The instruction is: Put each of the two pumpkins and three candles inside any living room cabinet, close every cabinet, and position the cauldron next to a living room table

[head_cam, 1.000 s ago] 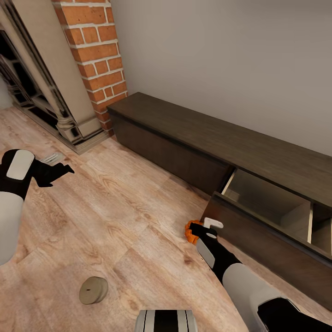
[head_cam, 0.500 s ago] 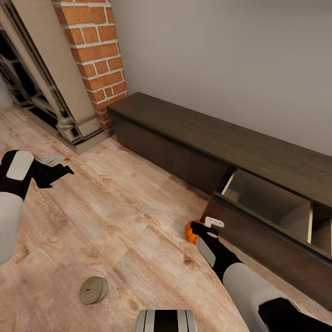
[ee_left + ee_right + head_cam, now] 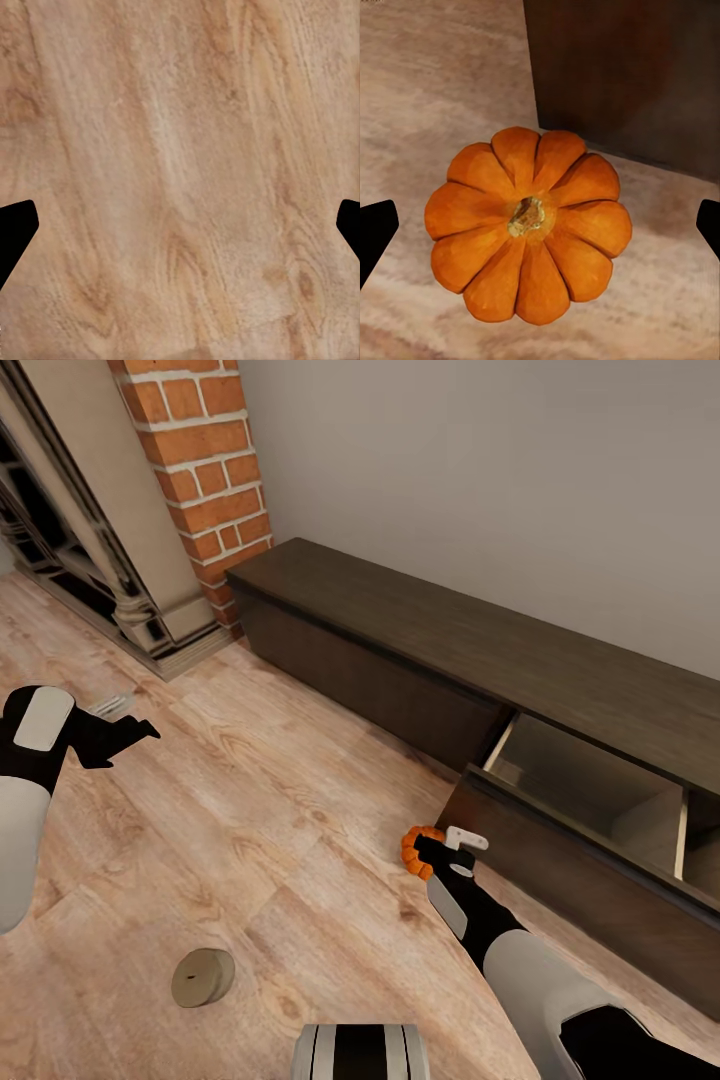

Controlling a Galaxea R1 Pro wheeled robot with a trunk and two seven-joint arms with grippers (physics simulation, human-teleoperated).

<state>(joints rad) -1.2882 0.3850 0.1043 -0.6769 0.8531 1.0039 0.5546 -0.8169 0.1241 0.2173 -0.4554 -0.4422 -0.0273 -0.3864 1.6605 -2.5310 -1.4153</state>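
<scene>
The right gripper (image 3: 440, 847) hangs spread wide over the pumpkin (image 3: 528, 223), which sits on the floor just beside the cabinet's (image 3: 470, 650) pulled-out drawer (image 3: 560, 880), so I'd say it's about to drop, pinch and lift it in.

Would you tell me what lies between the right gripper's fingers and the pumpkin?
Nothing: in the right wrist view the right gripper is open above the pumpkin, which sits alone on the wood floor.
</scene>
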